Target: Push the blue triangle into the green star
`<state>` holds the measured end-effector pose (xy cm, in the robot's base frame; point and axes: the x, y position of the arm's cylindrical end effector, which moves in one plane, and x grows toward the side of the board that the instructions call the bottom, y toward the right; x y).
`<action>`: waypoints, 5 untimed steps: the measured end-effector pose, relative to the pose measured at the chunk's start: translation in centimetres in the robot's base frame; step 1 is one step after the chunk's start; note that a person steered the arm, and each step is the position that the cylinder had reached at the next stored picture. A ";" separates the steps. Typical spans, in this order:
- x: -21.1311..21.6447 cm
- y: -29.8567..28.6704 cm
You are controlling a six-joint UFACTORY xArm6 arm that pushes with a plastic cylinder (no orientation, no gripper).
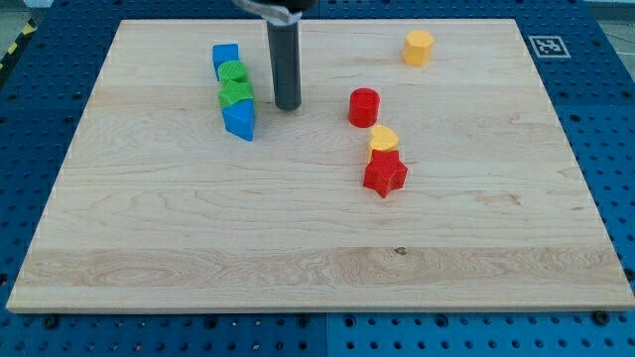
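The blue triangle [239, 121] lies at the view's upper left, touching the green star [236, 94] just above it. A green round block [233, 72] and a blue cube [225, 57] continue the column upward. My tip [287, 106] rests on the board just to the right of the green star and blue triangle, a small gap away from them.
A red cylinder [364, 106] stands right of my tip. A yellow block [384, 139] touches a red star [385, 175] below it. A yellow hexagon [419, 47] sits at the upper right. The wooden board [317, 268] ends at blue perforated table.
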<state>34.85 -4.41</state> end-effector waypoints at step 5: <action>-5.8 -7.0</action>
<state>29.08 -11.44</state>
